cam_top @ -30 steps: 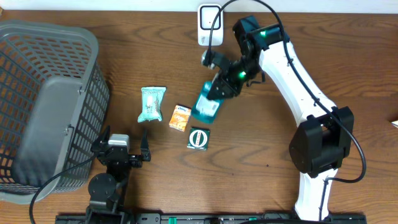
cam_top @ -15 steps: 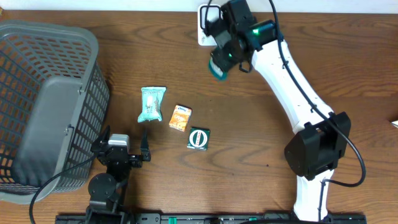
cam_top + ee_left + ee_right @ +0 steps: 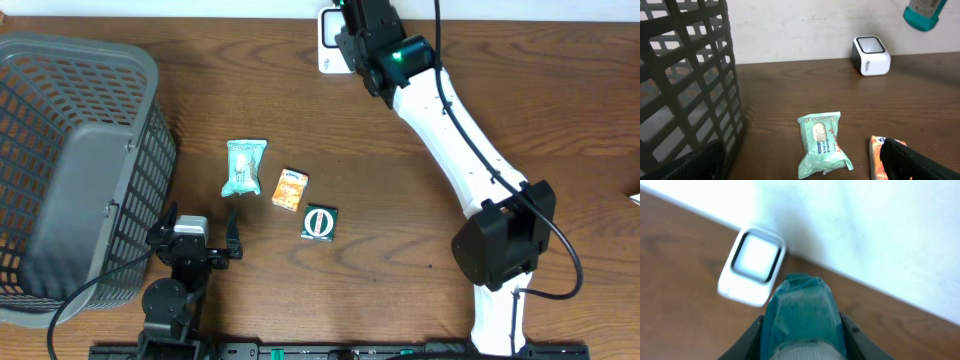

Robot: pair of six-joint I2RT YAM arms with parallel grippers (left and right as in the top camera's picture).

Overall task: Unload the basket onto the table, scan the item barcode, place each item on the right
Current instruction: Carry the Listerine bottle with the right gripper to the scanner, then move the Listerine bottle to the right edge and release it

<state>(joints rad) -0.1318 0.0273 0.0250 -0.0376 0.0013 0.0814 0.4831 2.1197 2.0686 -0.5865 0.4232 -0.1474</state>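
Teal bottle (image 3: 802, 312) is pinched between the partly closed fingers of the right gripper (image 3: 801, 339), up off the table (image 3: 680, 255), white scanner (image 3: 752, 265) at its 10 o'clock. Left gripper (image 3: 802, 167) sits at the table's 7 o'clock, spread wide, holding nothing.
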